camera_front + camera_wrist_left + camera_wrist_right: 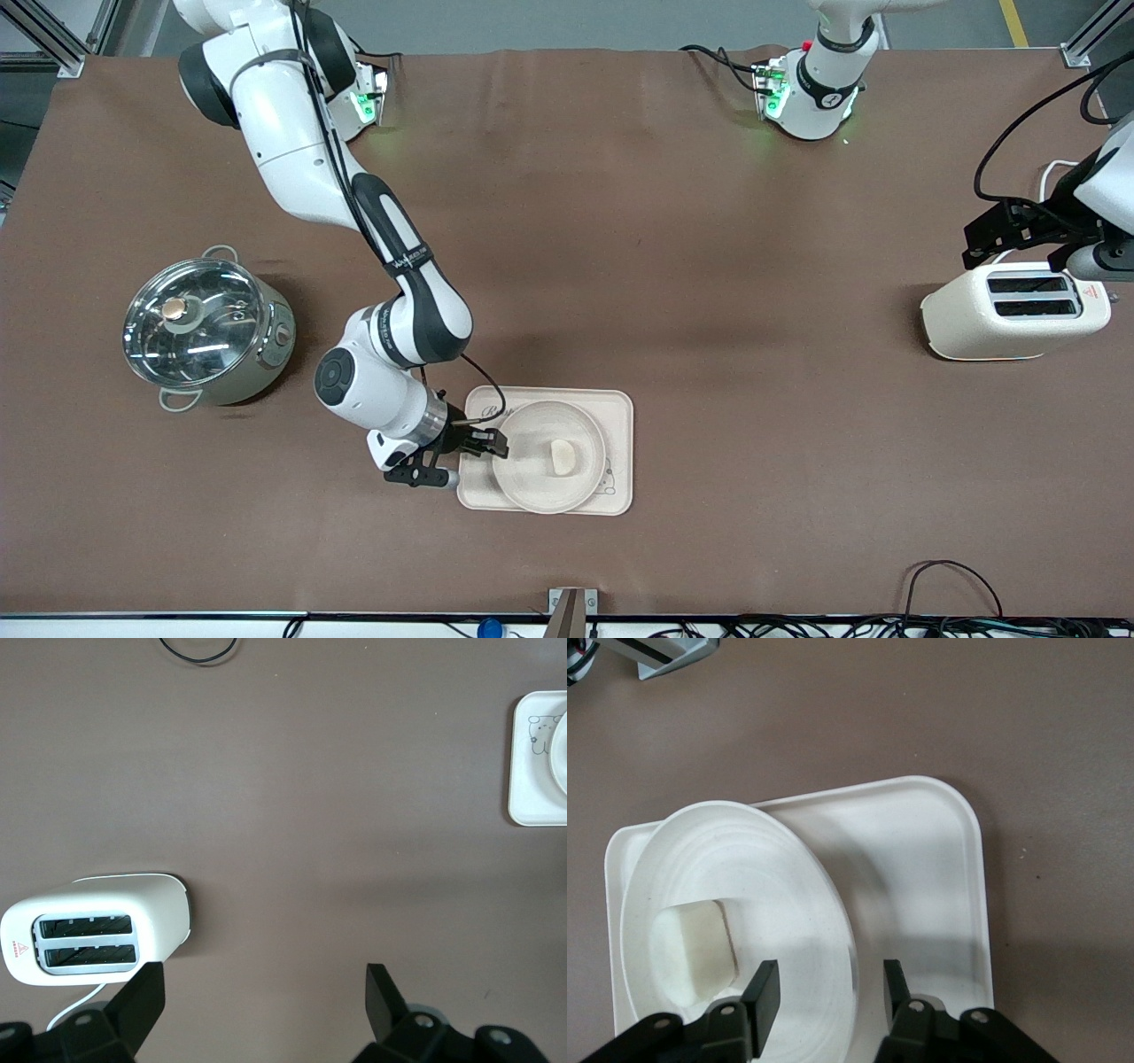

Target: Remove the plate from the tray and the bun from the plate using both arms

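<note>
The round cream plate (527, 461) lies on the rectangular cream tray (620, 443), with the small pale bun (563, 457) on it. My right gripper (492, 440) is low at the plate's edge toward the right arm's end. In the right wrist view its open fingers (764, 992) stand on either side of the plate's rim (780, 895), one over the plate next to the bun (695, 952), one over the tray (921, 868). My left gripper (1019, 244) hangs open and empty over the toaster's farther edge, shown open in its own view (264, 1001).
A white two-slot toaster (1014, 312) stands toward the left arm's end, also in the left wrist view (97, 935). A steel pot with a glass lid (205, 328) stands toward the right arm's end. Cables lie along the table's near edge.
</note>
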Controlling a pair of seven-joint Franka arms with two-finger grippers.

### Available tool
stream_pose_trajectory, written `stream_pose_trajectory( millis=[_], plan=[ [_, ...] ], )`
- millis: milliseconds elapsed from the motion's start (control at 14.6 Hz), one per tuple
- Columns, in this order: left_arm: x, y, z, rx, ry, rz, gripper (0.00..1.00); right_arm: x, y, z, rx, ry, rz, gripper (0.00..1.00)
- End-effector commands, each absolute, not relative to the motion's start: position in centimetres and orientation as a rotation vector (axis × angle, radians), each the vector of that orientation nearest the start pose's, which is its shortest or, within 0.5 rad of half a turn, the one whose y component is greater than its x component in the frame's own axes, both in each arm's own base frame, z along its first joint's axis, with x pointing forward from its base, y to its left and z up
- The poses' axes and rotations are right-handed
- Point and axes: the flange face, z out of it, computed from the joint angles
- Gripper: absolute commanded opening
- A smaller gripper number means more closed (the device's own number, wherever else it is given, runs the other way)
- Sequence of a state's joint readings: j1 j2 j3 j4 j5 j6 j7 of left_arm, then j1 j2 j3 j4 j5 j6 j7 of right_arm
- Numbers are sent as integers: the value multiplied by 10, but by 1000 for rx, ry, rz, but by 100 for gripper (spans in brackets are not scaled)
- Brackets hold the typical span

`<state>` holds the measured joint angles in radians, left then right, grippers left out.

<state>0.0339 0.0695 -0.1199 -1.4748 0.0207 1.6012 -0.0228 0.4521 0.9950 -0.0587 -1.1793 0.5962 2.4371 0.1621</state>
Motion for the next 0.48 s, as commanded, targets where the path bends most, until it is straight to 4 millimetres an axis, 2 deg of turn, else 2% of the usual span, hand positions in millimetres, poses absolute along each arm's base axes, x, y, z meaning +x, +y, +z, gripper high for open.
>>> stream_pose_trajectory(
  millis=[0,205,411],
  plan=[
    [576,-45,639,-3139,93,-85,100,726,314,205,-2639,224,-184,53],
    [576,-46,639,-3141,93,-85,100,723,317,192,-2649,219,-166,51],
    [576,-46,638,-3141,93,-83,100,723,315,190,-2650,221,-163,44]
  ],
)
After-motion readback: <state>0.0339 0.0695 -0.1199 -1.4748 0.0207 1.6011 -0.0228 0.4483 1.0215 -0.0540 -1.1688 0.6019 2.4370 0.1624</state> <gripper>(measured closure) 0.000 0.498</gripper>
